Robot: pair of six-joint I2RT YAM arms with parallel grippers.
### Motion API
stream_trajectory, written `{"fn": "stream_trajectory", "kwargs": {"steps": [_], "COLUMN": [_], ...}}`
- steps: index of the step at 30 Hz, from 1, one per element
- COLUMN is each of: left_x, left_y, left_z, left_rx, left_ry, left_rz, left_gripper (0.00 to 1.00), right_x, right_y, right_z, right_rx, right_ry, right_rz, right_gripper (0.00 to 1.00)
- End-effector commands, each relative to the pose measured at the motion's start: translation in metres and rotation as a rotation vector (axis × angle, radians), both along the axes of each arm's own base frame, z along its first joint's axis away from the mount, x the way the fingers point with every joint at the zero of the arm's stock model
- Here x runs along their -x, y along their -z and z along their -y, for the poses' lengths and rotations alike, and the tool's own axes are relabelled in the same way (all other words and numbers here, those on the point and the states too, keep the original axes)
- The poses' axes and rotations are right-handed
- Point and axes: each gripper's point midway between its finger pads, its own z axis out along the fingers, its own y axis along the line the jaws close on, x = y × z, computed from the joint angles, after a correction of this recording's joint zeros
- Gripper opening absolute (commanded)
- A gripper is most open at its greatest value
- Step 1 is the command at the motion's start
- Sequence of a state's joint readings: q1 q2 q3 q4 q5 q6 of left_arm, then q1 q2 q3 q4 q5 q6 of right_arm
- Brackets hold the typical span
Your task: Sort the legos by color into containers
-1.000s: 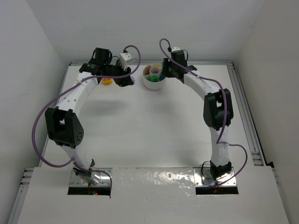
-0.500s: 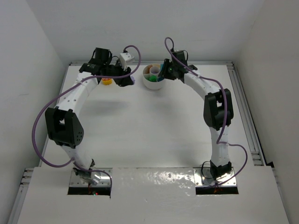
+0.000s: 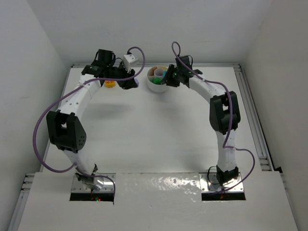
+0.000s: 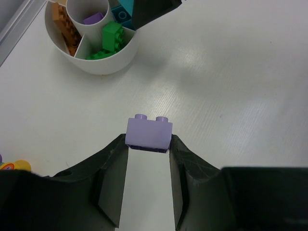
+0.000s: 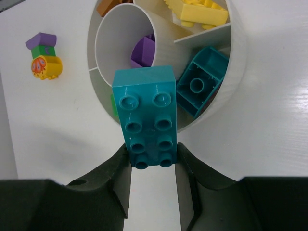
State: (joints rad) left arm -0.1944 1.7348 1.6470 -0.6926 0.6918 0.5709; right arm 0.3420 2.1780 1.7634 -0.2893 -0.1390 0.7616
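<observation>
The round white dish [image 3: 155, 87] stands at the back of the table, split into wedges round a centre cup. My left gripper [image 4: 148, 144] is shut on a light purple lego [image 4: 148, 134], held above the table to the left of the dish [image 4: 96, 67]. My right gripper [image 5: 153, 156] is shut on a long teal lego [image 5: 148, 115], which hangs over the dish's rim [image 5: 236, 53]. Inside the dish lie a teal lego [image 5: 199, 86], a yellow one [image 5: 202, 12], a purple one [image 5: 143, 50] in the centre cup, green ones [image 4: 111, 36] and an orange one [image 4: 67, 29].
A small stack of purple, green and yellow pieces [image 5: 43, 55] stands on the table left of the dish, under my left arm [image 3: 110, 83]. The table's back wall and raised edge run just behind the dish.
My right gripper has swung a little nearer and to the left over the dish, still holding the teal lego. The left arm has not moved.
</observation>
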Motion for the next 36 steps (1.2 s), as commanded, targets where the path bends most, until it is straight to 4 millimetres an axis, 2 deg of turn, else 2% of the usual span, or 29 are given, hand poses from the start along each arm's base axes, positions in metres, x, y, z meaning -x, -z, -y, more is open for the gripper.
{"fn": "stream_trajectory", "kwargs": {"steps": [1,6,18,24,29,33,35,36], "left_x": [-0.001,0.000,-0.001,-0.001,0.000,0.000,0.000,-0.001], "left_y": [-0.023,-0.025,-0.023,-0.024,-0.024,-0.024,-0.026,-0.025], "left_z": [-0.003,-0.003,-0.004,-0.004,-0.005,-0.004,-0.004,-0.004], "left_rx": [0.019,0.018,0.014,0.012,0.012,0.014,0.015,0.014], "left_ry": [0.005,0.003,0.002,-0.001,0.000,0.002,0.002,0.000], "left_rz": [0.067,0.069,0.069,0.068,0.069,0.069,0.075,0.072], "left_gripper": [0.00,0.00,0.00,0.00,0.00,0.00,0.00,0.00], "right_x": [-0.007,-0.013,-0.013,-0.014,-0.015,-0.015,-0.015,-0.014], "right_y": [-0.027,-0.026,-0.018,-0.018,-0.018,-0.025,-0.034,-0.045], "right_z": [-0.009,-0.011,-0.011,-0.011,-0.011,-0.011,-0.011,-0.013], "right_rx": [-0.063,-0.067,-0.070,-0.070,-0.068,-0.068,-0.064,-0.061], "right_ry": [0.009,0.011,0.016,0.019,0.016,0.008,-0.010,-0.038], "right_rz": [0.057,0.062,0.044,0.045,0.050,0.065,0.091,0.123], "right_gripper": [0.15,0.19,0.39,0.44,0.44,0.42,0.42,0.42]}}
